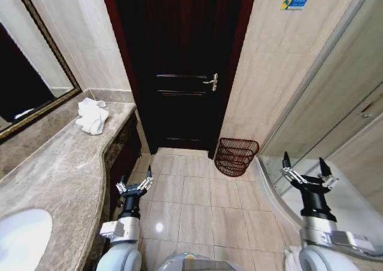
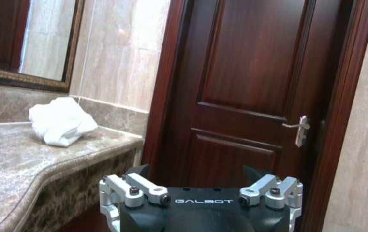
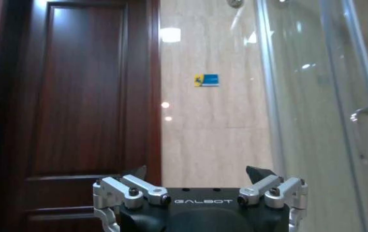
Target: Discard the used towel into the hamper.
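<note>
Towel first: it sits crumpled in a white heap at the far end of the marble counter, close to the wall beside the mirror and near the dark door. From the left gripper it lies ahead and off to the left, higher than the fingers, which hang just beside the counter's front edge. That gripper is spread wide and holds nothing. The right gripper is also wide and empty, raised by the glass shower wall, well apart from the towel. So the left arm is clearly the nearer one, in my judgement. The hamper stands on the tiled floor against the wall just right of the door, tilted, its mouth facing into the room, between the two arms and ahead of them.
</note>
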### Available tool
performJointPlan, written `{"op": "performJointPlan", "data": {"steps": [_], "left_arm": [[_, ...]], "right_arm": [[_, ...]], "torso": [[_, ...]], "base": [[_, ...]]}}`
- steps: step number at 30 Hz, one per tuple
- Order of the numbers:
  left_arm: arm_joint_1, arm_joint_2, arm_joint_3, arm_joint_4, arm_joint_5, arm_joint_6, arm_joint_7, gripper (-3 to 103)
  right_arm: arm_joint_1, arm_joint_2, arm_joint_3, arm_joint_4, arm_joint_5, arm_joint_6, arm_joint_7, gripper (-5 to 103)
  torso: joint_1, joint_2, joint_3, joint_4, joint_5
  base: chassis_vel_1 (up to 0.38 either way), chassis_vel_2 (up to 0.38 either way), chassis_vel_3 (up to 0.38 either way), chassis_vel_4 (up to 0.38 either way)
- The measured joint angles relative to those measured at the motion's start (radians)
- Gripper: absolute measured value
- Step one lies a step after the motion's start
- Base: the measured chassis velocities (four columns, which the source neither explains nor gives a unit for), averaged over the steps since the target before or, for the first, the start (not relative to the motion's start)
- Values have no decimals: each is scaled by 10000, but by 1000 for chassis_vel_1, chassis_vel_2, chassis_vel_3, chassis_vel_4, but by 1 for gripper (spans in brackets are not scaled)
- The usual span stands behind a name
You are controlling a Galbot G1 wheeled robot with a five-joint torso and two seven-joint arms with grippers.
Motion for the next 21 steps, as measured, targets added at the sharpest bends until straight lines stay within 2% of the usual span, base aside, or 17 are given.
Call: {"op": "performJointPlan", "data": {"steps": [4, 8, 10, 11, 13, 18, 21], "left_arm": [[111, 0, -44, 17, -27, 3, 157, 97], [144, 19, -317, 418, -516, -97, 523, 97], [219, 46, -555, 851, -771, -482, 973, 98], [219, 46, -555, 851, -771, -482, 973, 98], [392, 5, -670, 1070, -741, -848, 1334, 99], [450, -3, -674, 1067, -850, -730, 1256, 99], [501, -4, -576, 1025, -921, -652, 1144, 99]], "right_arm": [[-99, -93, 16, 37, 336, 93, -163, 100], [-50, -379, 49, -53, 629, 239, -277, 100], [-81, -464, 32, -78, 646, 354, -331, 100], [-81, -464, 32, -78, 646, 354, -331, 100], [-99, -412, -67, -18, 711, 402, -356, 100], [-235, -511, -265, 171, 695, 545, -311, 100], [-397, -340, -209, 229, 736, 693, -294, 100]], "torso": [[0, 0, 0, -2, -1], [0, 0, 0, 0, 0], [0, 0, 0, -1, -1], [0, 0, 0, -1, -1], [0, 0, 0, -1, -1], [0, 0, 0, 1, -1], [0, 0, 0, -1, -3]], "base": [[0, 0, 0, 0], [0, 0, 0, 0], [0, 0, 0, 0], [0, 0, 0, 0], [0, 0, 0, 0], [0, 0, 0, 0], [0, 0, 0, 0]]}}
